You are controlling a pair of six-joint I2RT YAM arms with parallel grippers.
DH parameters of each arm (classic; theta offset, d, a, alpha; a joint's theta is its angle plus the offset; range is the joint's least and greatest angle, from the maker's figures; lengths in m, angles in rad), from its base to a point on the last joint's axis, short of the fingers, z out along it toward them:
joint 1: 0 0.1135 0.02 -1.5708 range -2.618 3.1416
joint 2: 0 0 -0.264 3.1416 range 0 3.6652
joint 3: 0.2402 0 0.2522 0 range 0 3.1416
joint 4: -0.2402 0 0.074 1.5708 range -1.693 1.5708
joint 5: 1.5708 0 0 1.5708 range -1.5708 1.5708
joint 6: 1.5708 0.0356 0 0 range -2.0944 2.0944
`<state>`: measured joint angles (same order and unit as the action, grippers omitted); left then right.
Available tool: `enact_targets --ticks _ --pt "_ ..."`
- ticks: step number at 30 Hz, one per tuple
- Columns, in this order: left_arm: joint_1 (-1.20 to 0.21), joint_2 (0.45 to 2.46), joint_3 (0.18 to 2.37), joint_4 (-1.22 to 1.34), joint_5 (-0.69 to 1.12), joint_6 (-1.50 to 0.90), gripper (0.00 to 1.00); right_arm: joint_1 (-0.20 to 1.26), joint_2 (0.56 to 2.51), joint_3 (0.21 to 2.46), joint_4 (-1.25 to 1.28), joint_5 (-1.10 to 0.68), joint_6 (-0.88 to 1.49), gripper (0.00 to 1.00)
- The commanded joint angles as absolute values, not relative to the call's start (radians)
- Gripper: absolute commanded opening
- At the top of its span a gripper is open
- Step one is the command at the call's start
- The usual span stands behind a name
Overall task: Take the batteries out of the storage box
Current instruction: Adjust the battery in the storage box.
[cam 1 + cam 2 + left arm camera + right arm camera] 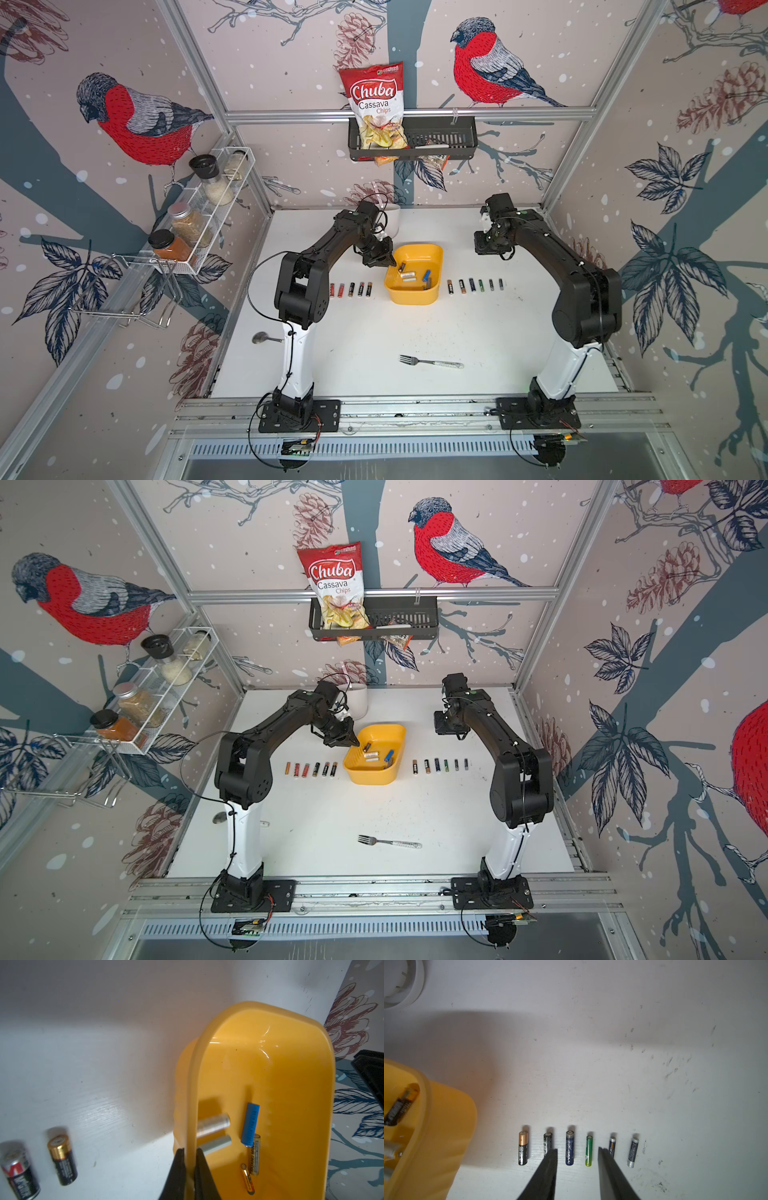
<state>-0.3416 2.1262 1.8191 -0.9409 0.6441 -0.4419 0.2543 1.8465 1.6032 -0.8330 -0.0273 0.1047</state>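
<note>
The yellow storage box (415,294) stands mid-table in both top views. Several batteries lie inside it, among them a blue one (251,1124), a silver one (214,1125) and a black-and-gold one (256,1153). My left gripper (190,1152) is shut on the box's left rim (192,1088), one finger inside and one outside. My right gripper (577,1149) hovers open and empty over a row of batteries (569,1148) on the table right of the box (442,1126). Another row of batteries (351,289) lies left of the box.
A fork (430,363) lies near the table's front and a spoon (262,338) by the left arm's base. A white cup (390,218) stands behind the box. A spice rack (203,208) and a black basket (440,139) with a chips bag hang on the walls.
</note>
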Motion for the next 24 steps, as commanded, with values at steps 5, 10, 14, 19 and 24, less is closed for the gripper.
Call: enact_targets --ticks 5,10,14,19,24 --pt "-0.328 2.096 1.772 -0.944 0.863 -0.463 0.00 0.246 1.842 1.636 -0.859 -0.037 0.107 0.39" --pt "-0.333 2.081 1.773 -0.953 0.742 -0.472 0.00 0.242 1.839 1.628 -0.861 -0.038 0.103 0.39" --pt "-0.335 2.063 1.780 -0.972 0.619 -0.476 0.00 0.237 1.834 1.627 -0.865 -0.036 0.100 0.39" --pt "-0.353 2.065 1.818 -1.039 0.468 -0.453 0.00 0.236 1.833 1.627 -0.865 -0.040 0.104 0.39" --pt "-0.422 2.080 1.935 -1.138 0.104 -0.446 0.00 0.237 1.833 1.617 -0.858 -0.043 0.108 0.39"
